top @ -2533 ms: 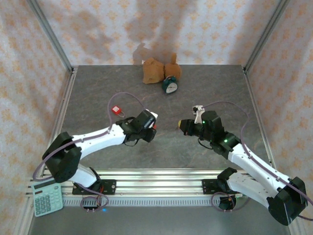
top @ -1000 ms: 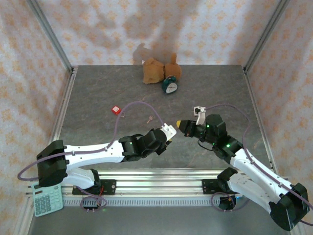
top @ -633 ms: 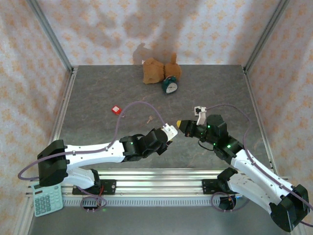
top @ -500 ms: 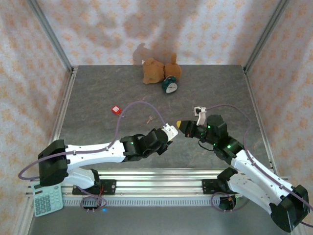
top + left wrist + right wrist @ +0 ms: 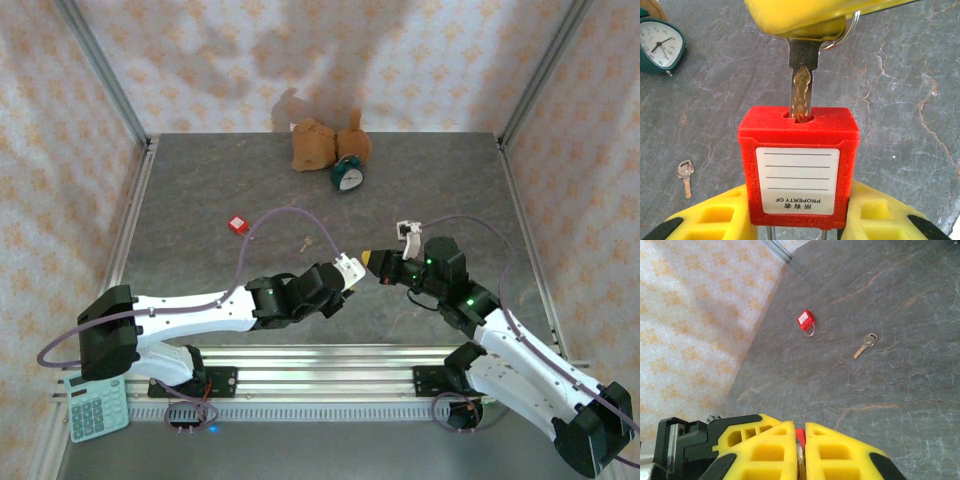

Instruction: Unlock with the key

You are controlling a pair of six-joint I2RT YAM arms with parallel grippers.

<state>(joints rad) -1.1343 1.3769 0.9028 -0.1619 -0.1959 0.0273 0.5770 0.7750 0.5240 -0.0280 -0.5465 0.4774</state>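
Trouble is least likely at the left of the table (image 5: 200, 180), where a second padlock (image 5: 237, 224) and a spare key (image 5: 306, 242) lie loose and well apart from the work; they matter only if an arm swings wide and knocks them. Nearer the middle, the left gripper (image 5: 345, 272) pinches the red padlock (image 5: 798, 165) by its lower sides between yellow pads (image 5: 715, 217), keyhole facing away from the wrist. That hold is low on the body, so I judge a hard push or twist at the top could tip or spin the padlock in the pads. The key (image 5: 802, 75) stands in the slot with much of its blade showing, so it looks only partly seated; turning now would likely jam it or bend the blade. To the right, the right gripper (image 5: 372, 262) is pressed onto the head of the key, its pads (image 5: 765, 445) nearly meeting. A thin metal head between soft pads may slip round when turned, leaving the lock shut. Any sideways drift between the two arms would also lever the blade against the slot.
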